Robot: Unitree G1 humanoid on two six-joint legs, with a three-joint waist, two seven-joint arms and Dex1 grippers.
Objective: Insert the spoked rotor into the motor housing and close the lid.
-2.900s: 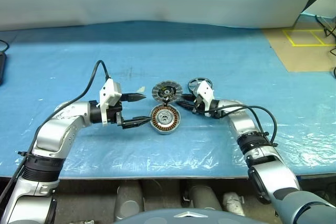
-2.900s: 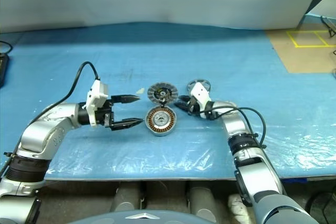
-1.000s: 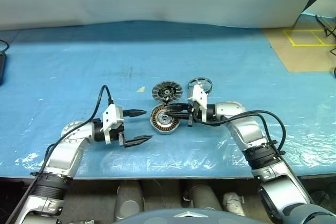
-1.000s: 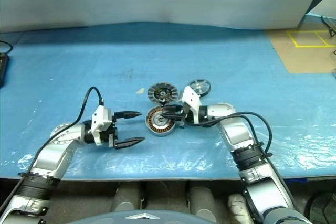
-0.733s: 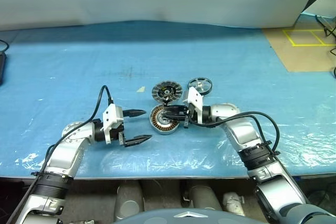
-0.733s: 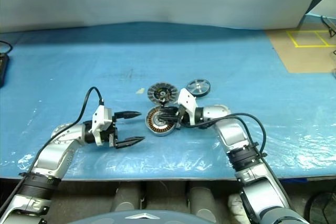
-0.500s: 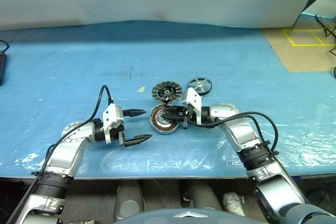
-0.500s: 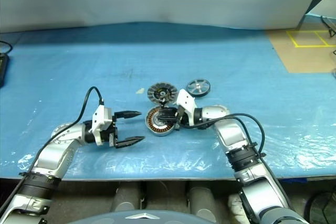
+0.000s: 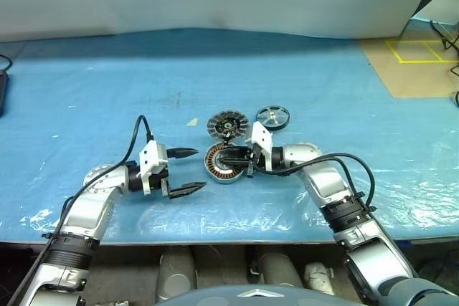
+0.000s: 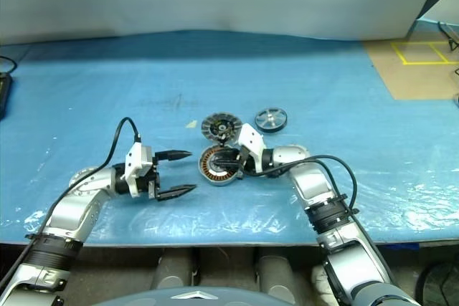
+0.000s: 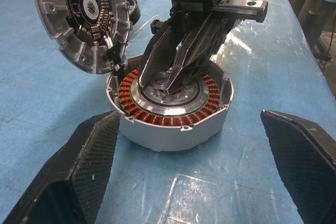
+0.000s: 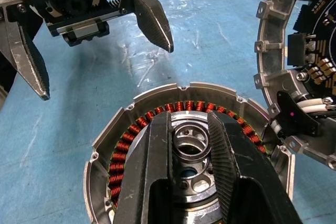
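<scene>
left gripper (image 9: 188, 170): wide open, empty, just left of motor housing (image 9: 225, 163) | right gripper (image 12: 190, 129): your nearer hand, pinching metal ring at housing centre, flat | lid (image 9: 273, 115): standing at housing's far edge

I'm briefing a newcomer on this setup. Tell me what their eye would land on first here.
First, the motor housing with its ring of copper windings, near the middle of the blue table. The right gripper reaches into its centre, fingers closed on the small metal ring there. Next, the finned grey lid leaning at the housing's far edge, and the left gripper wide open just to the housing's left, holding nothing.
</scene>
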